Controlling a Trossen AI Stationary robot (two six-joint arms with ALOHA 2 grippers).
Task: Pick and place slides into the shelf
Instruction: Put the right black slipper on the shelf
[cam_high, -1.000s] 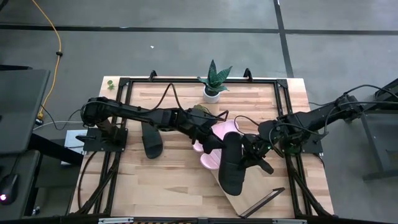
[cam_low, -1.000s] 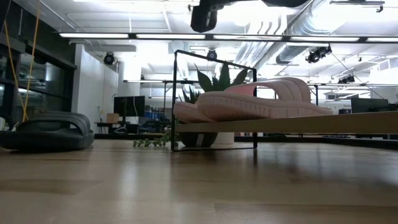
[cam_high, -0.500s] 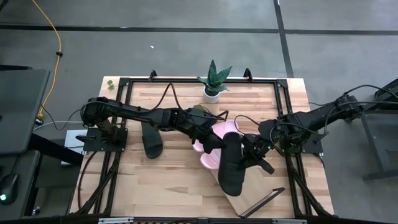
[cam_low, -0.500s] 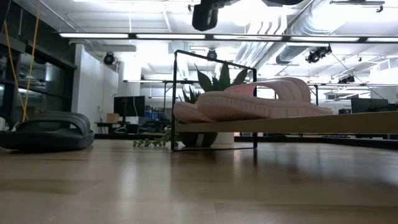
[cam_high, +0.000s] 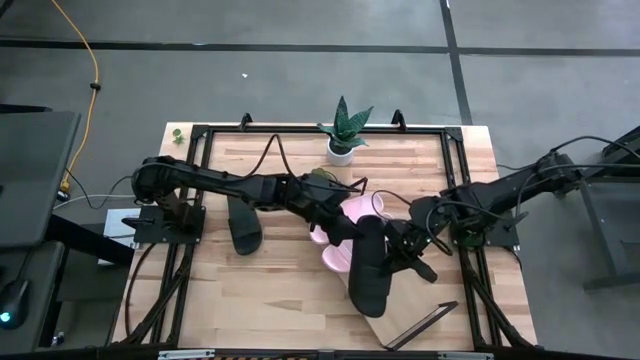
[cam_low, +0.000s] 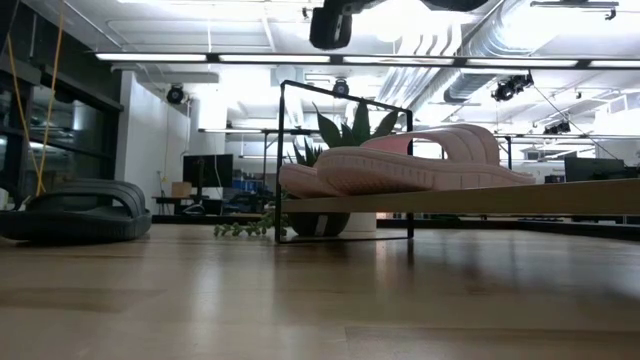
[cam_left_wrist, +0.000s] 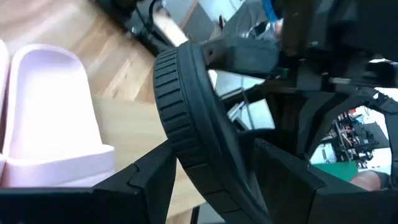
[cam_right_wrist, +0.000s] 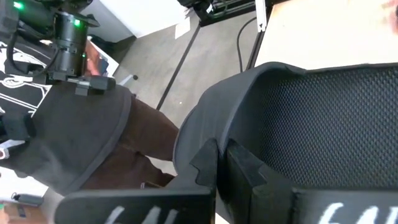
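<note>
A black slide (cam_high: 370, 275) hangs over the shelf board (cam_high: 400, 312), lengthwise toward the table's near edge. My left gripper (cam_high: 352, 232) grips its far end, and my right gripper (cam_high: 398, 250), shut, stands at its right side. Two light pink slides (cam_high: 358, 208) lie on the shelf board (cam_low: 480, 200), soles down. A second black slide (cam_high: 243, 225) rests sole-down on the tabletop to the left. The left wrist view shows the held slide (cam_left_wrist: 186, 118) beside a pink slide (cam_left_wrist: 50, 118). My left gripper pinches the black slide's ridged sole rim (cam_left_wrist: 177, 134) between its two fingers (cam_left_wrist: 146, 180), at the slide's far end. The fingers come from the table's left, slanting down. The slide is lifted clear above the shelf. My right gripper's shut fingertips (cam_right_wrist: 208, 158) lie against the slide's raised edge (cam_right_wrist: 211, 118), coming from the table's right. Whether they grip it or only lean on it, I cannot tell.
A potted plant (cam_high: 343, 135) stands at the table's far edge. The shelf's black wire end (cam_high: 425, 322) sits near the front right. A black frame runs round the tabletop. A person in dark clothes (cam_right_wrist: 81, 124) stands beyond the table.
</note>
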